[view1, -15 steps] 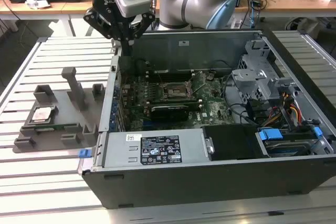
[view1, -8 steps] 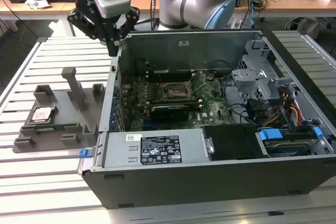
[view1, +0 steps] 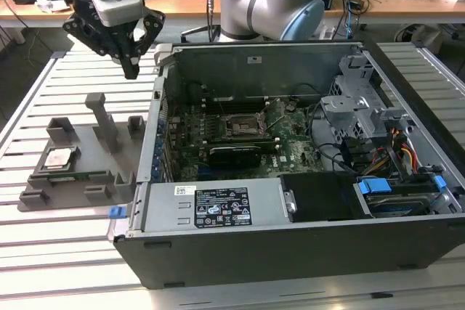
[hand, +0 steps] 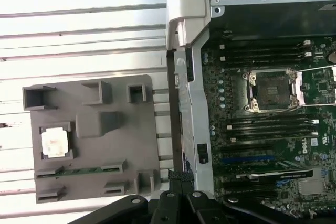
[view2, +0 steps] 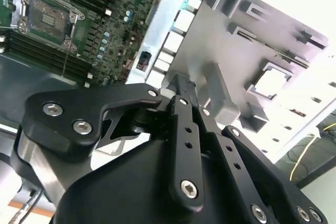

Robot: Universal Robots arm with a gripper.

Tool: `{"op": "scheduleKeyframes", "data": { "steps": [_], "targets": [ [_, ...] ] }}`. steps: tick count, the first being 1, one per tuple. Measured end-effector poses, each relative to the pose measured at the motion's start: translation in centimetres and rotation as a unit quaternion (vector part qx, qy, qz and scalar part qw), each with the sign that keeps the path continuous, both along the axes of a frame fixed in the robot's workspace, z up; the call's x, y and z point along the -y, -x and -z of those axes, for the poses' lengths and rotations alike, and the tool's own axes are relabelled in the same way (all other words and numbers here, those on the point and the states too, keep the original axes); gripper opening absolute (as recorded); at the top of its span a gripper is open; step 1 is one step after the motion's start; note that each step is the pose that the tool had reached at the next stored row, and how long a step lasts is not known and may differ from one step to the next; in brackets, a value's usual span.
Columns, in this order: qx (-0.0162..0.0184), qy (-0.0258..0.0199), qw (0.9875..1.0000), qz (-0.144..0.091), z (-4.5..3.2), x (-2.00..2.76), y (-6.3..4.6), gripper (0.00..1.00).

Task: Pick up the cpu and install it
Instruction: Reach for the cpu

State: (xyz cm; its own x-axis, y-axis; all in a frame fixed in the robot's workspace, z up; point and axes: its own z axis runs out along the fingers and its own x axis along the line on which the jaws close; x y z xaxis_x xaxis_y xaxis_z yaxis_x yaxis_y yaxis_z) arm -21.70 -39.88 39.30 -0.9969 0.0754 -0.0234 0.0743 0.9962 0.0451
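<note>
One hand (view1: 131, 67), fingers pressed together on nothing, hangs above the desk (view1: 36, 96) between a grey holder tray (view1: 87, 147) and the open computer case (view1: 290, 252). The cpu (view1: 59, 157) lies flat in that tray, below the hand and toward the exterior view's left, well apart from it.

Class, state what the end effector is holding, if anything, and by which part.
Nothing. The end effector hangs empty in the air, while the cpu lies in the grey tray.
</note>
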Motion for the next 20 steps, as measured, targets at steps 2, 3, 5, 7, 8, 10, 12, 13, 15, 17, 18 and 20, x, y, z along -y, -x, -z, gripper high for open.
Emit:
{"op": "scheduleKeyframes", "data": {
  "steps": [2,3,5,7,8,10,12,13,15,17,18,20],
  "targets": [
    [-0.0001,0.0001,1.0000,0.000,0.00,0.00,0.6,0.11],
    [-0.0001,0.0001,1.0000,0.000,0.00,0.00,0.8,0.11],
    [0.0000,0.0000,1.0000,0.000,0.01,0.00,1.3,0.11],
    [-0.0001,0.0000,1.0000,0.000,0.02,0.00,2.2,0.11],
    [0.0000,0.0000,1.0000,0.000,0.03,0.00,2.7,0.11],
    [-0.0001,0.0000,1.0000,0.000,0.03,0.00,3.5,0.11],
    [0.0000,0.0000,1.0000,0.000,0.07,0.00,4.5,0.11],
    [0.0000,0.0000,1.0000,0.000,0.10,-0.04,5.0,0.11],
    [0.0000,0.0004,1.0000,0.000,0.14,-0.22,5.5,0.11],
    [-0.0001,0.0021,1.0000,0.000,0.15,-0.54,6.0,0.11],
    [-0.0001,0.0033,1.0000,0.000,0.18,-0.81,6.5,0.11],
    [0.0000,0.0049,1.0000,0.000,0.23,-1.21,7.2,0.11]
  ]
}}
